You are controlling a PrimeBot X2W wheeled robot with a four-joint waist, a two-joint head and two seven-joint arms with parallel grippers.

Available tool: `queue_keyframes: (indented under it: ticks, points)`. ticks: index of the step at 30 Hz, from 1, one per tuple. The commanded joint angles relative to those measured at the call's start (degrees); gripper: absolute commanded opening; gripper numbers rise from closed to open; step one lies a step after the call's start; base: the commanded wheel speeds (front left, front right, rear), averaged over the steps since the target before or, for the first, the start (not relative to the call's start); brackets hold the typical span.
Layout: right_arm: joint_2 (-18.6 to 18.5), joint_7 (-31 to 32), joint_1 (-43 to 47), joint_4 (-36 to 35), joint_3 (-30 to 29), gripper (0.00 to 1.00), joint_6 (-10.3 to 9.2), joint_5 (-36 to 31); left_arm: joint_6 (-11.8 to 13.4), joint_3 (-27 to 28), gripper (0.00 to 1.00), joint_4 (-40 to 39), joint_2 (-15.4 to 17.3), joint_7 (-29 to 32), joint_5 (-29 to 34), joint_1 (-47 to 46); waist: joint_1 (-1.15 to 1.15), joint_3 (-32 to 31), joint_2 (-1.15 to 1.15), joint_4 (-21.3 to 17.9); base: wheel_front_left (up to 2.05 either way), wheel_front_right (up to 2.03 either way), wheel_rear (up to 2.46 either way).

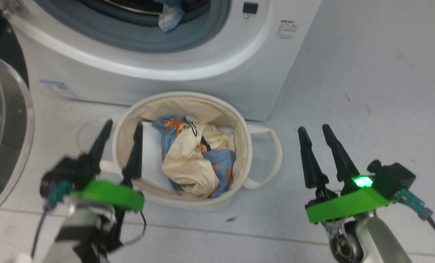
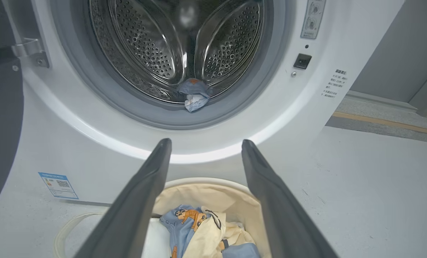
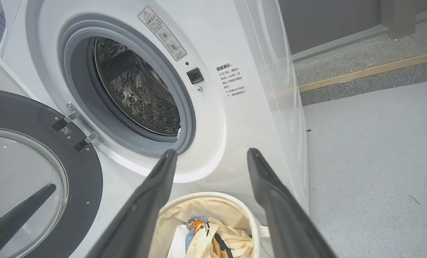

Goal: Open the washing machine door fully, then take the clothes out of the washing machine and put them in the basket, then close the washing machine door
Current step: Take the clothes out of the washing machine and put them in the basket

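The washing machine door [image 3: 91, 186] stands wide open, drum mouth [image 2: 145, 46] unobstructed, the basket [image 1: 182, 95] just below it.

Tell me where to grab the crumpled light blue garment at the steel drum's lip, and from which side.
Probably pinch the bunched lower fold of the light blue garment where it droops onto the grey rubber gasket. Come straight in from the front through the open doorway: that lump juts forward past the perforated drum.

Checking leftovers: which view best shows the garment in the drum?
Left wrist view: looks straight in, blue garment whole on the drum lip. Head view crops it at the top edge. Right wrist view's oblique angle hides nearly all of it.
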Motion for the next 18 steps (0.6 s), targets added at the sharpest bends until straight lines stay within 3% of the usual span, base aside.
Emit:
queue_keyframes:
  ticks: [1,7,13,18]
  points:
    - [0.19,-0.28,-2.23,-2.39,1.52,1.0,0.02,-0.35,-0.68,2.13,1.0,-0.64,1.84,0.77,-0.9,-4.54,0.0,2.61,0.0,-0.6,0.0,0.0,0.0]
    - [0.19,-0.28,-4.33,-3.91,2.1,1.0,0.02,-0.4,-4.11,3.57,1.0,3.63,2.76,8.22,-11.56,-17.73,0.0,10.03,0.0,-2.09,0.0,0.0,0.0]
    - [0.19,-0.28,-7.08,-5.05,2.04,1.0,0.02,-0.01,-4.62,2.69,1.0,8.01,6.51,18.22,-20.92,-32.52,0.0,17.45,0.0,-4.08,0.0,0.0,0.0]
    - [0.19,-0.28,-8.47,-5.27,2.23,1.0,0.02,0.35,-4.65,2.1,1.0,12.32,8.64,21.36,-25.38,-40.73,0.0,19.82,0.0,-5.63,0.0,0.0,0.0]
